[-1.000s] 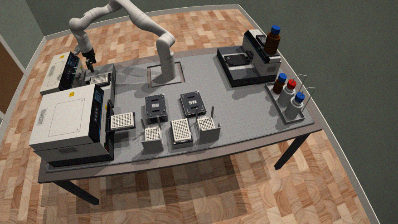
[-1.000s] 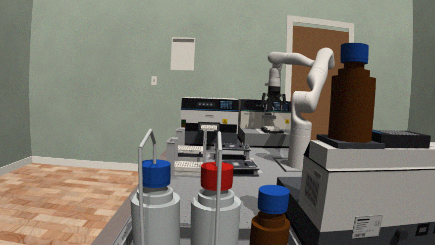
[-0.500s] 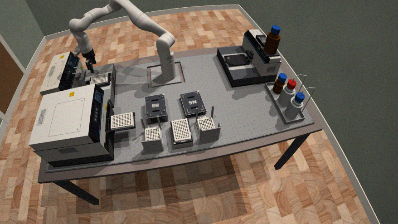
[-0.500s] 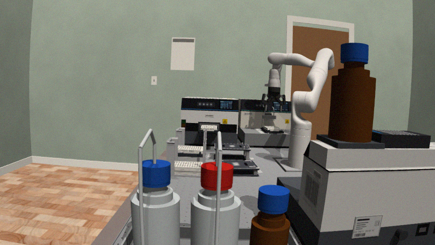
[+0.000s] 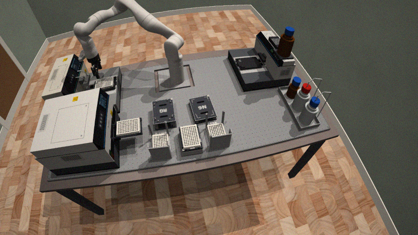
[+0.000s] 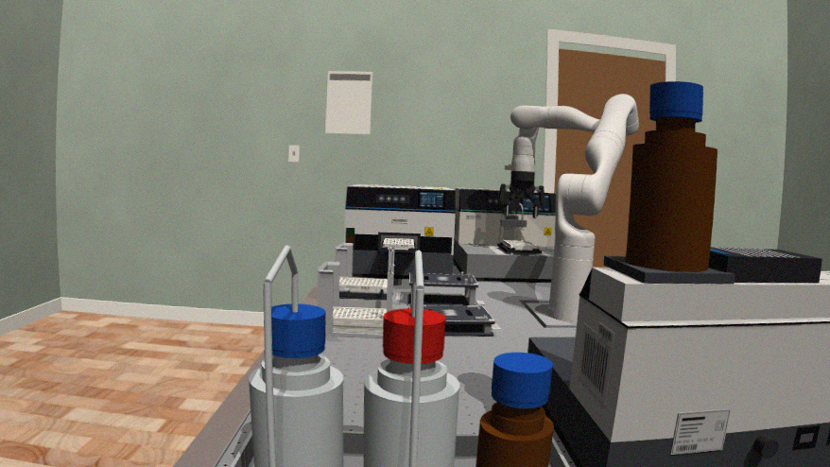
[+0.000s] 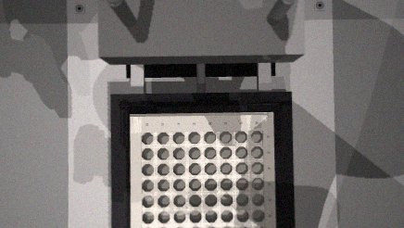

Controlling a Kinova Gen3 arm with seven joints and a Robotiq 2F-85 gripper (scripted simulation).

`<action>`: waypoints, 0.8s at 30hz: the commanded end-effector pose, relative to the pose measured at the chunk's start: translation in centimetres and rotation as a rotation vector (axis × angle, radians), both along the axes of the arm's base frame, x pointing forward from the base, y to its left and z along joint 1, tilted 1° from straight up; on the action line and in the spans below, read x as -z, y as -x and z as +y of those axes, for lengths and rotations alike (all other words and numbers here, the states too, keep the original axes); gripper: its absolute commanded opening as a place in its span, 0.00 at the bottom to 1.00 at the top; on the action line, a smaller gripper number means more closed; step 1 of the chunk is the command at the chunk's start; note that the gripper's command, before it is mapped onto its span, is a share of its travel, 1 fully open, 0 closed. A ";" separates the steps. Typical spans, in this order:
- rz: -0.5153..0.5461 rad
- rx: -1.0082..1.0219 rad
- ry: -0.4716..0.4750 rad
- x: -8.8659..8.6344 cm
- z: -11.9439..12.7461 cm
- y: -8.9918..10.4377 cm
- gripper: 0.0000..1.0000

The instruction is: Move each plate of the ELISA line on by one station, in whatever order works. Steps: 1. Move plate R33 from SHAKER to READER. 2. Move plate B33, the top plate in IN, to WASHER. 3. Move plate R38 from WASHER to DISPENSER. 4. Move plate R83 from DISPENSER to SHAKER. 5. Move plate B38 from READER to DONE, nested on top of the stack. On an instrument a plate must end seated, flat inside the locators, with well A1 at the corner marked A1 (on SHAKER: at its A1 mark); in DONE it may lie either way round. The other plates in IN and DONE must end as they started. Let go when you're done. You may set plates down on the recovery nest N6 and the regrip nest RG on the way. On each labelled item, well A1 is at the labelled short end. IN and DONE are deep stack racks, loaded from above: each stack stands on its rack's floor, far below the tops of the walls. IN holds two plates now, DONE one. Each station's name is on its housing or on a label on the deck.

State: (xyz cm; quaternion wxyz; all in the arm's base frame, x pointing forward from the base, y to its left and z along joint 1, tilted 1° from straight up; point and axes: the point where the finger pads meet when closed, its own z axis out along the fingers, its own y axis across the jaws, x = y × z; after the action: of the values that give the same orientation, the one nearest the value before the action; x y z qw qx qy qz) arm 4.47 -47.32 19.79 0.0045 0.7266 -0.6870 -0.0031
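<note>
My gripper is open and empty. It hangs just above the back-left instrument, over the end of a white well plate nearest the instrument's head. That plate lies flat in a black nest, and the grey dispensing head stands just beyond its end. Another white plate sits on the tray of the large front-left instrument. A third plate lies on a platform between two stack racks, each holding plates. I cannot read any plate labels.
The nests RG and N6 stand mid-table without plates. A dark instrument with a brown bottle on top stands at the back right. A tray of bottles is at the right edge. The arm's base is at the back centre.
</note>
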 end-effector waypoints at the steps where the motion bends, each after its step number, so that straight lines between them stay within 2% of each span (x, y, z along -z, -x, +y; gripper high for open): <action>1: 0.004 0.005 0.004 0.7 -0.1 0.2 1.00; 24: 0.004 0.003 0.004 3.5 -0.1 0.2 1.00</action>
State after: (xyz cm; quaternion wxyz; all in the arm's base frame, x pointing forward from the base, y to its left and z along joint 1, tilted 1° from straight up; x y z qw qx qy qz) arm 4.35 -47.30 16.87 0.0047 0.7264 -0.6872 -0.0032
